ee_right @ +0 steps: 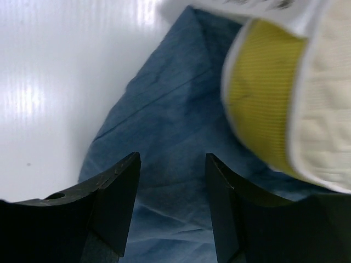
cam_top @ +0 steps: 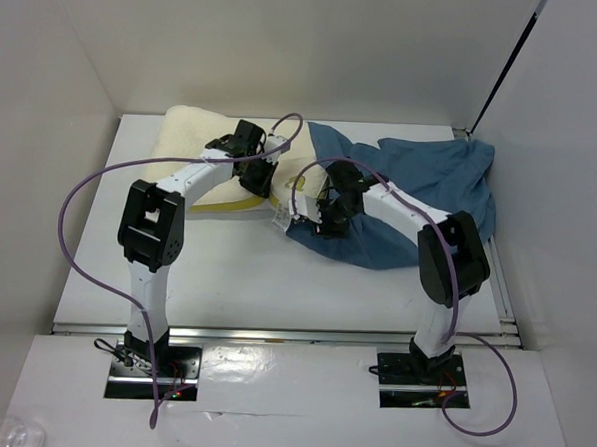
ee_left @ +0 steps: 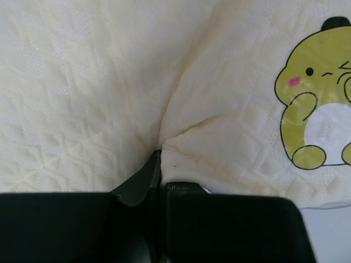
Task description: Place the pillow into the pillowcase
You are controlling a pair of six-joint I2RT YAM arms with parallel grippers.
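Left gripper (ee_left: 160, 170) pinches pillow (ee_left: 82, 93) | right gripper (ee_right: 173, 186) spread above pillowcase (ee_right: 159, 109) | we should catch only its top layer.

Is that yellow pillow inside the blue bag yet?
Out. The pillow lies uncovered beside the pillowcase, one corner above its blue cloth.
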